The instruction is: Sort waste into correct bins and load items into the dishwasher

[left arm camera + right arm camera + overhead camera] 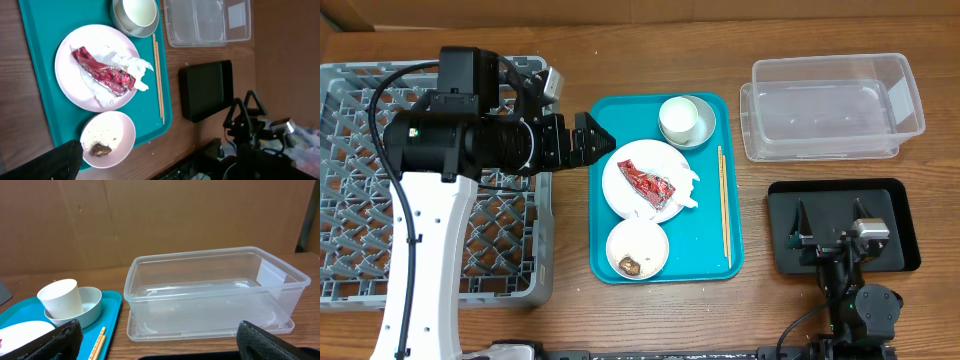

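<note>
Left jaws above tray [706, 235] edge; wrapper [646, 181] on plate [645, 150] just beside.

The left arm [460, 145] hides part of the dish rack [350, 200], which the left edge crops.

Red wrapper [647, 182] flat on pink plate [614, 190]

I see a bare table [753, 205] strip between the teal tray [702, 240] and black tray [892, 200]; left gripper [603, 140] overhangs the teal tray's left edge
</note>
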{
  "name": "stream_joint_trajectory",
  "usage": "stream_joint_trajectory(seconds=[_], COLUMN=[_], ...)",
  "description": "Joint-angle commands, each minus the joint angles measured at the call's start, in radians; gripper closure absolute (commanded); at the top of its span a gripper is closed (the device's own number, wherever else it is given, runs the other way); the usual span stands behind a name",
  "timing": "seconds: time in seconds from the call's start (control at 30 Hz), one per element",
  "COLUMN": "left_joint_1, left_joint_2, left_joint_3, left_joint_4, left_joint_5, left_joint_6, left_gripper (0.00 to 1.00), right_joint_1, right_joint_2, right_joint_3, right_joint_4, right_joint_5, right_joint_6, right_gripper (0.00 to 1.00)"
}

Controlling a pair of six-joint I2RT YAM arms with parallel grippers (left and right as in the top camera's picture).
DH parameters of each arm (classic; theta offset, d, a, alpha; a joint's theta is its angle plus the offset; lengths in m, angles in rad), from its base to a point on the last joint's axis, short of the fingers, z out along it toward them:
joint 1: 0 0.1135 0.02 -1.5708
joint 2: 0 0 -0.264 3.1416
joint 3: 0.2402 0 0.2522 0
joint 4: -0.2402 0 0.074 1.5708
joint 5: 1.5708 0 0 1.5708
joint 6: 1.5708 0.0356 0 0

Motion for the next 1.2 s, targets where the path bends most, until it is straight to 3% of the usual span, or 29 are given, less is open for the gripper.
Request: stream_joint_trajectory(seconds=[0.0,0.17,0.3,0.33,0.4,0.47,0.57,0.63,0.8,1.07,1.17], left_joint_1=[0.004,0.003,-0.031,-0.049,-0.095,-0.139,-0.185,-0.193,-0.125,0.045,0.076], left_joint_2=[0.021,0.029,0.029,0.029,0.029,0.029,0.029,0.029,0.029,0.027,0.027], left_joint_3=[0.029,0.029,0.029,0.029,0.029,0.029,0.029,0.030,0.061,0.105,0.105], left_joint_4=[-0.007,-0.065,-0.085,-0.087,-0.080,-0.063,-0.025,-0.008,-0.042,-0.079,-0.074], left_joint_5=[0.018,0.027,0.147,0.156,0.136,0.088,-0.053,-0.223,-0.545,-0.536,-0.619], left_joint_6=[-0.067,-0.056,0.154,0.186,0.204,0.202,0.130,0.005,-0.183,-0.191,-0.191], left_gripper=[0.00,0.00,0.14,0.14,0.03,0.00,0.00,0.00,0.00,0.00,0.00], right_joint_1=[-0.005,-0.005,-0.005,-0.005,-0.005,-0.005,-0.005,-0.005,-0.005,-0.005,-0.005], right_joint_2=[-0.007,-0.007,-0.007,-0.007,-0.007,-0.007,-0.007,-0.007,-0.007,-0.007,-0.007], right_joint_3=[-0.011,-0.011,-0.011,-0.011,-0.011,-0.011,-0.011,-0.011,-0.011,-0.011,-0.011], right_joint_4=[0.008,0.008,0.008,0.008,0.008,0.008,0.008,0.008,0.008,0.008,0.008], right_joint_5=[0.010,0.010,0.010,0.010,0.010,0.010,0.010,0.010,0.010,0.010,0.010], right_joint_6=[-0.007,-0.007,-0.007,-0.007,-0.007,-0.007,-0.007,-0.007,-0.007,-0.007,-0.007], right_gripper=[0.00,0.00,0.00,0.00,0.00,0.00,0.00,0.00,0.00,0.00,0.00])
